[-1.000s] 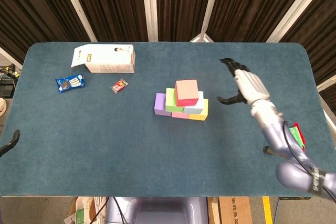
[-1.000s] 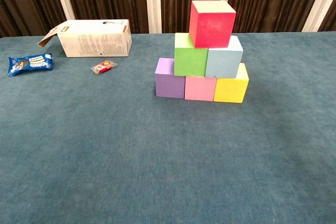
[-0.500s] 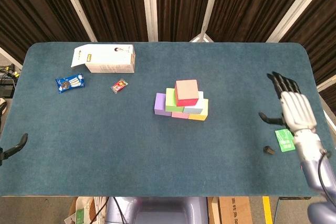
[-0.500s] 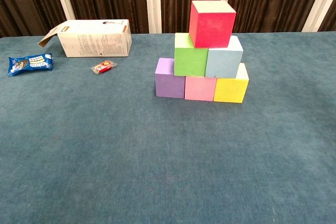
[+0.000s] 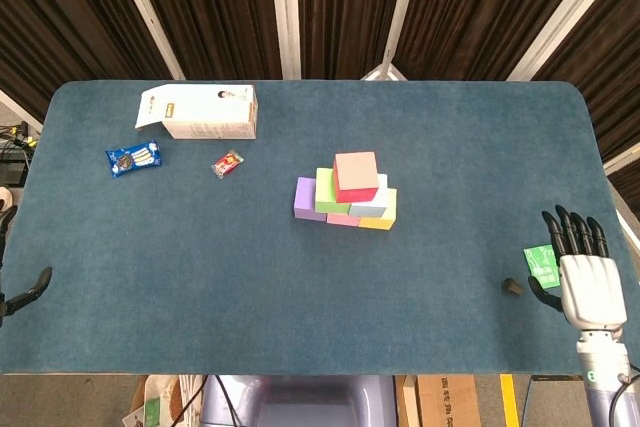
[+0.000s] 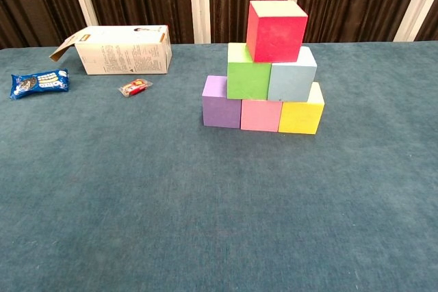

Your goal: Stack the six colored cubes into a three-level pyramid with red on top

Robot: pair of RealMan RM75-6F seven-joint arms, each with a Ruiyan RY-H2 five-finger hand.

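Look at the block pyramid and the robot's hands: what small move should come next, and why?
Probably none on the blocks: let the right hand rest open at the table's edge. The red block already tops the green block and pale blue block, above purple, pink and yellow.

Pyramid (image 6: 265, 73) stood mid-table, open cloth all round for you. Box (image 5: 200, 112), blue packet (image 5: 133, 158), red packet (image 5: 228, 163) cluttered far left.

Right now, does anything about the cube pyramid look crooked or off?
Slightly. The red cube sits turned and shifted right on the green cube and light blue cube, not squared up.
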